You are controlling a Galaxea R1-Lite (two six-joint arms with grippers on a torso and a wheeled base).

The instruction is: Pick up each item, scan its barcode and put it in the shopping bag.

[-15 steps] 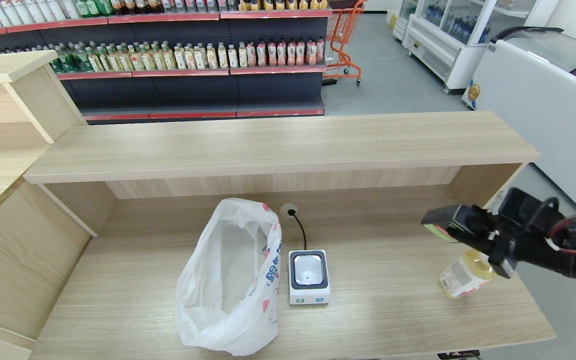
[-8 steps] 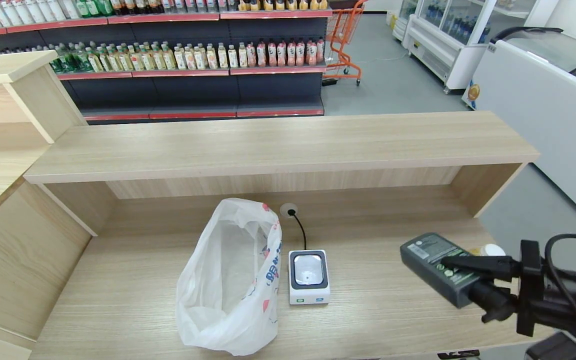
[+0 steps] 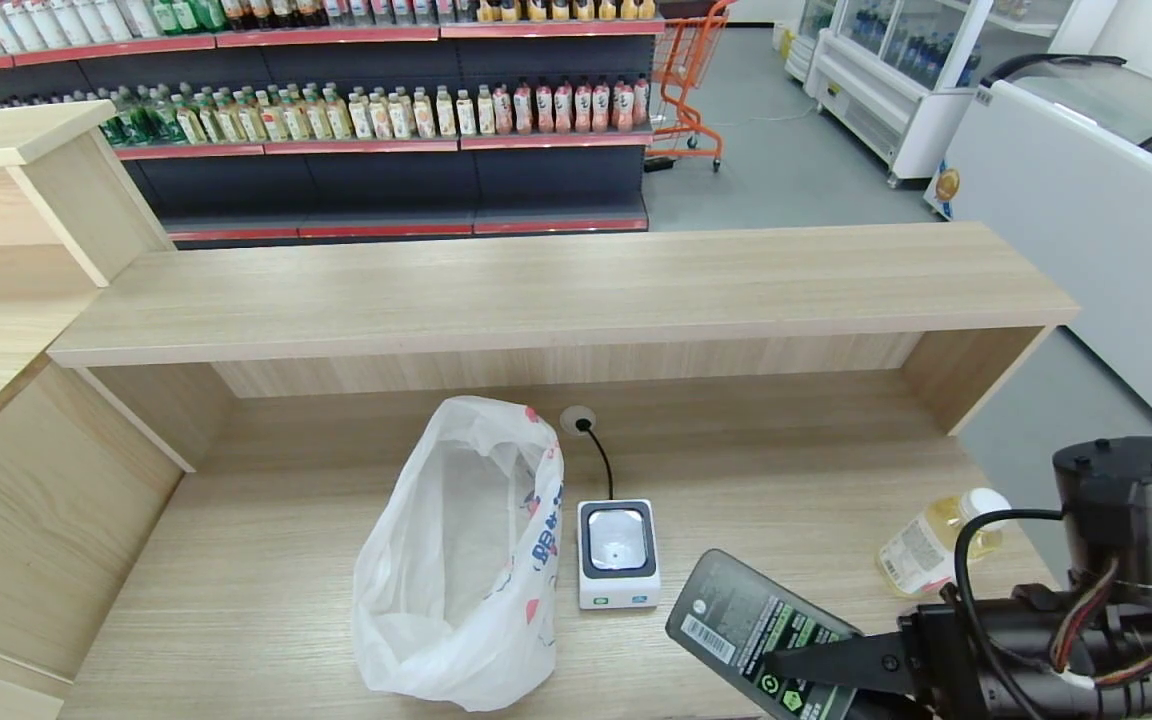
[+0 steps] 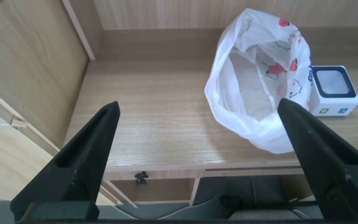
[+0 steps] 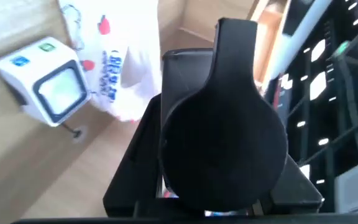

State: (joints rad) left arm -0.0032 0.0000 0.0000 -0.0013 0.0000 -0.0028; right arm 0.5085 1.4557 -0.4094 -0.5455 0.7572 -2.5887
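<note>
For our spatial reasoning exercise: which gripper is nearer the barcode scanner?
Right. The right gripper, shut on a dark pack, is close to the scanner, toward the robot's right; the left gripper hangs open beyond the shopping bag on the scanner's other side.

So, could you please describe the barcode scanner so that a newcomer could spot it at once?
Look at the lower surface of the light wooden counter, below its raised top. Just right of the white plastic shopping bag sits a small white box with a dark-framed glass window facing up. It alone has a black cable running back.
</note>
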